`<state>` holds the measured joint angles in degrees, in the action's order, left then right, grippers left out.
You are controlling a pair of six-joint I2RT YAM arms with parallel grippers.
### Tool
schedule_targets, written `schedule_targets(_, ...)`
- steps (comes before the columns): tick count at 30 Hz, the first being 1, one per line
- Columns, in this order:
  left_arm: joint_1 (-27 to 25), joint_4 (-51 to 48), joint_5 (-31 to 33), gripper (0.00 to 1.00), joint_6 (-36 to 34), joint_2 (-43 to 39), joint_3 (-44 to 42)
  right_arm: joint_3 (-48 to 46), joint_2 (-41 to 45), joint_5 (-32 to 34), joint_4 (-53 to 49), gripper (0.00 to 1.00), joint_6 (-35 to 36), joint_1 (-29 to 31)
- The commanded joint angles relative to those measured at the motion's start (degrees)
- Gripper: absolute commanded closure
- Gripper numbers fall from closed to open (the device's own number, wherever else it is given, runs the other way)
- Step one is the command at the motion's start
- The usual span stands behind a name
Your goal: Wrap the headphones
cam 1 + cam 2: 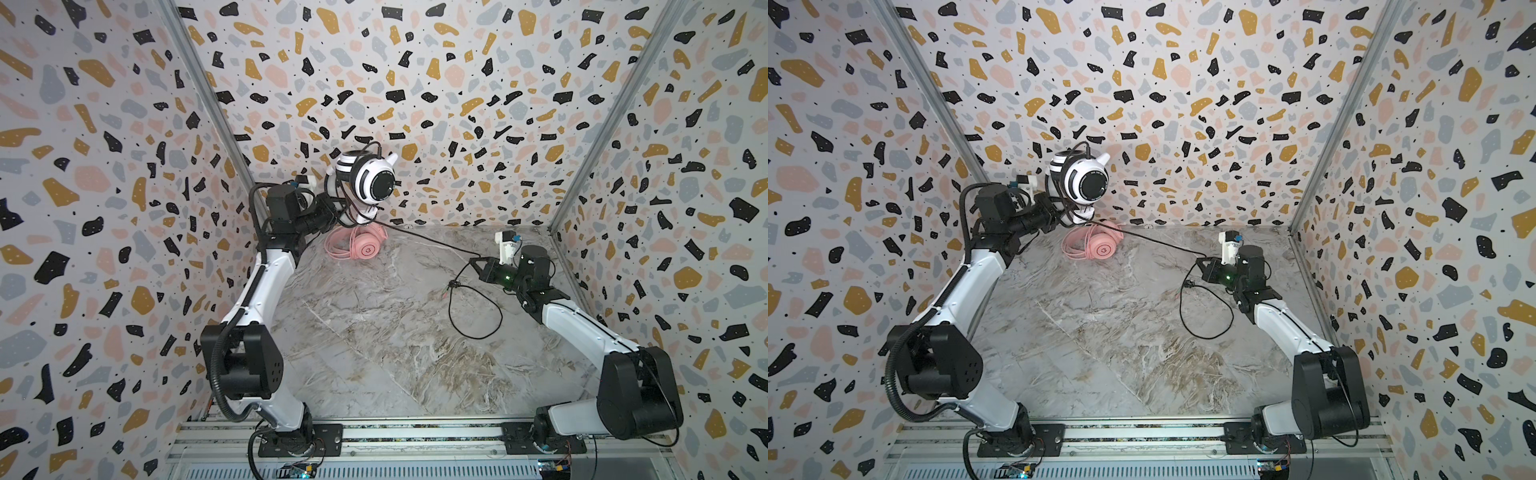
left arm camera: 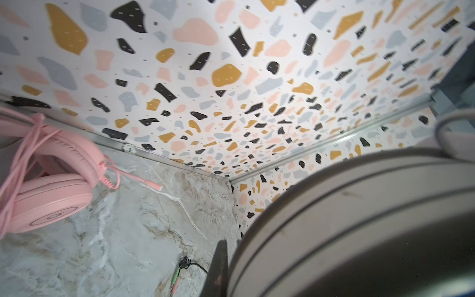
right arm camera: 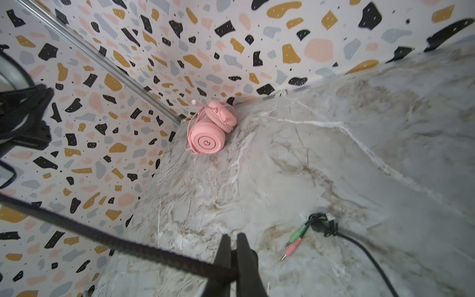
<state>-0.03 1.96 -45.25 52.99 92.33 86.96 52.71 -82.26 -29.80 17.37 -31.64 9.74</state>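
The white headphones [image 1: 370,180] [image 1: 1081,183], with black stripes, hang in the air at the back left. My left gripper [image 1: 343,210] [image 1: 1059,216] is shut on them. In the left wrist view one earcup [image 2: 359,218] hides all but one finger [image 2: 218,270]. Their black cord [image 1: 424,239] [image 3: 102,236] runs taut to my right gripper [image 1: 471,262] [image 1: 1198,261] [image 3: 232,237], which is shut on it. The rest of the cord [image 1: 478,316] lies looped on the table, ending in green and pink plugs [image 3: 293,241]. The pink headphones [image 1: 359,245] [image 1: 1096,245] [image 2: 51,200] [image 3: 210,133] lie by the back wall, pink cord wound round them.
The marble tabletop [image 1: 395,353] is walled on three sides by terrazzo panels [image 1: 415,83]. The left arm's elbow [image 1: 245,361] and the right arm's elbow [image 1: 640,399] stand near the front rail [image 1: 415,432].
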Motion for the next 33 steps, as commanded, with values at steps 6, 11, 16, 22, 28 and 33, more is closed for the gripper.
schedule_targets(6, -1.7, -2.9, -13.9, 1.0, -12.7, -6.9, -3.6, 14.1, -8.5, 1.5, 1.9, 1.0, 1.8, -4.5)
schedule_targets(11, -6.5, -10.0, -15.4, 1.0, -22.0, -8.8, -5.2, 24.1, -14.5, 1.4, 0.1, 1.0, 2.0, -4.5)
schedule_targets(16, -15.2, -28.9, 0.6, 1.0, -39.0, -8.1, -3.7, 38.6, -21.4, -0.2, -6.7, 1.0, 4.0, -4.5)
schedule_targets(22, -27.2, -44.9, 17.4, 1.0, -49.3, -1.2, -1.5, 55.3, -26.8, -1.1, -15.9, 1.0, 7.8, -4.2)
schedule_targets(28, -34.6, -47.5, 31.2, 1.0, -48.4, 4.5, -1.2, 64.1, -27.2, -2.3, -23.8, 1.0, 13.0, -1.2)
schedule_targets(33, -37.6, -51.5, 43.0, 1.0, -46.5, 10.1, 3.8, 59.1, -21.3, 4.1, -27.3, 1.0, 20.5, 5.9)
